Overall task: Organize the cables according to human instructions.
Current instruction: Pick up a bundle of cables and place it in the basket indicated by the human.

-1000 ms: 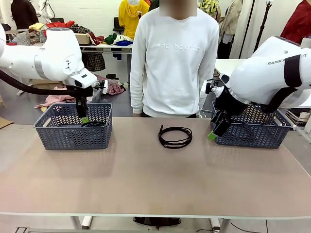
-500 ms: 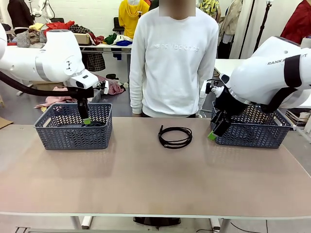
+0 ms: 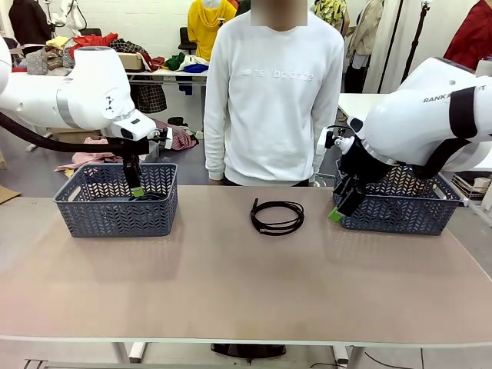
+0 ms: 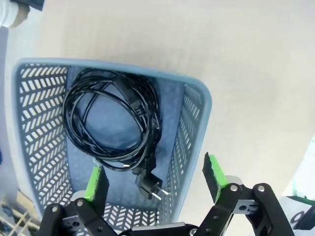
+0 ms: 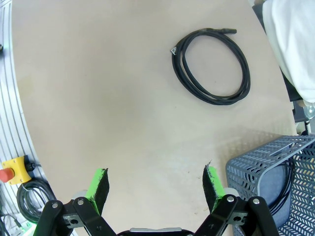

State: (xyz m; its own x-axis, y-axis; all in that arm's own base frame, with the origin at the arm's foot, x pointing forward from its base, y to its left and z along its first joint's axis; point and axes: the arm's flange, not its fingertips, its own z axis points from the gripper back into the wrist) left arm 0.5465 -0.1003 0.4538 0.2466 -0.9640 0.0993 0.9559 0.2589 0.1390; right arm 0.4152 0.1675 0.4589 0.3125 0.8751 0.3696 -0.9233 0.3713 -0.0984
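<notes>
One black cable coil (image 3: 277, 216) lies on the table's middle near the far edge, also seen as a loose ring (image 5: 211, 66) ahead of my right gripper. Another cable (image 4: 113, 123) with a chunky plug (image 4: 150, 184) lies inside the left basket (image 3: 115, 200). My left gripper (image 3: 134, 187) hangs open over that basket's right part, nothing between its green pads (image 4: 212, 174). My right gripper (image 3: 338, 209) is open and empty beside the left end of the right basket (image 3: 400, 211), above bare table. A cable (image 5: 288, 187) shows inside that basket (image 5: 266, 172).
A person in a white sweatshirt (image 3: 273, 92) stands at the table's far side, arms down. Off the table's edge sit a yellow box with a red button (image 5: 10, 169) and a dark cord bundle (image 5: 32, 201). Bare tabletop (image 3: 231, 284) spreads across the near half.
My left arm has shifted slightly over the left basket. The right arm and the coil on the table have not moved.
</notes>
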